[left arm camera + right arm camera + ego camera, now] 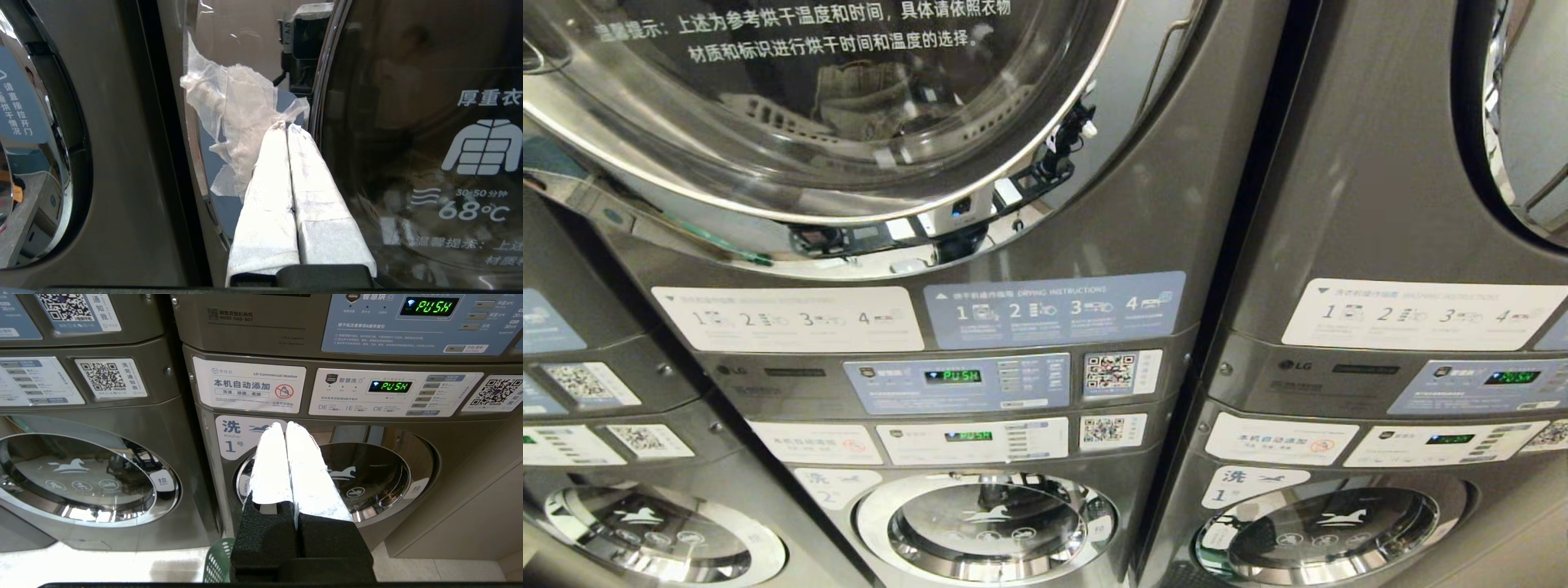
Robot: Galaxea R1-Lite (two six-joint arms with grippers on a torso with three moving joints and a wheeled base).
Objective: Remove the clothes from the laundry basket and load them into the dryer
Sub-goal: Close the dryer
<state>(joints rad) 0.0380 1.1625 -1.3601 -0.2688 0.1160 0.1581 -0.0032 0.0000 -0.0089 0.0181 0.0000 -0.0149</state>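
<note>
The dryer [1160, 212] fills the top of the head view, its big chrome-rimmed glass door [768, 214] printed with white Chinese text. Behind the glass lies a pale garment, some of the clothes [862, 98]. My left gripper [286, 127] is shut, its white-wrapped fingers [265, 196] pressed together right at the door's chrome rim [322, 102], beside the glass marked 68°C [474, 212]. A thin crumpled white sheet [237, 102] spreads from the tips. My right gripper [285, 426] is shut and empty, pointing at washer number 1 [367, 473]. The green laundry basket [216, 561] shows just below it on the floor.
Control panels reading PUSH [953, 376] sit under the dryer. Smaller horse-marked washer doors [984, 527] line the bottom row. A second stacked machine [1380, 245] stands to the right, another [572, 327] to the left. Pale floor [81, 563] lies in front.
</note>
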